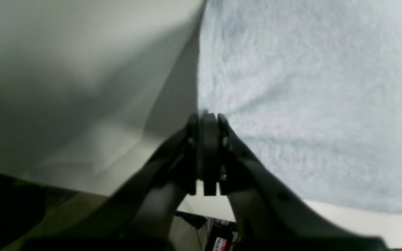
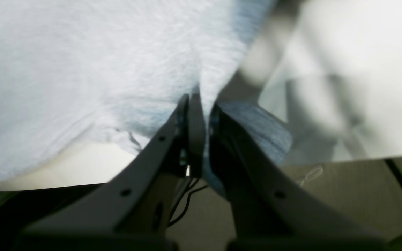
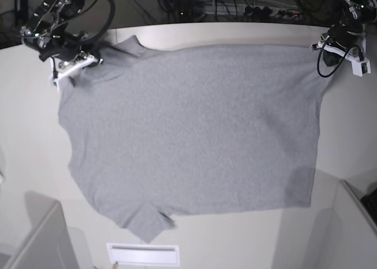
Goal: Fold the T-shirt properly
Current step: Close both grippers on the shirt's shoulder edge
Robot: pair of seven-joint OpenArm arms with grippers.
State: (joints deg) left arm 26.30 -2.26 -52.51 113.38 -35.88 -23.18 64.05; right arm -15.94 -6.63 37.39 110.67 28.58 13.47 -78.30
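T-shirt (image 3: 188, 133) spread out with far edge held up, plain grey side up, covering most of white table (image 3: 29, 151), one sleeve pointing toward near edge. Left gripper (image 1: 206, 116) clenching on T-shirt's far right corner. Right gripper (image 2: 201, 101) pinching T-shirt fabric at far left corner, jaws closed on cloth.

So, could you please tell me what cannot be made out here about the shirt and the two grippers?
- Base view: the heather-grey cotton T-shirt lies plain side up, hiding its underside.
- Base view: the left gripper and right gripper hide the cloth between their jaws.
- Wrist views: motion blur smears the fabric.
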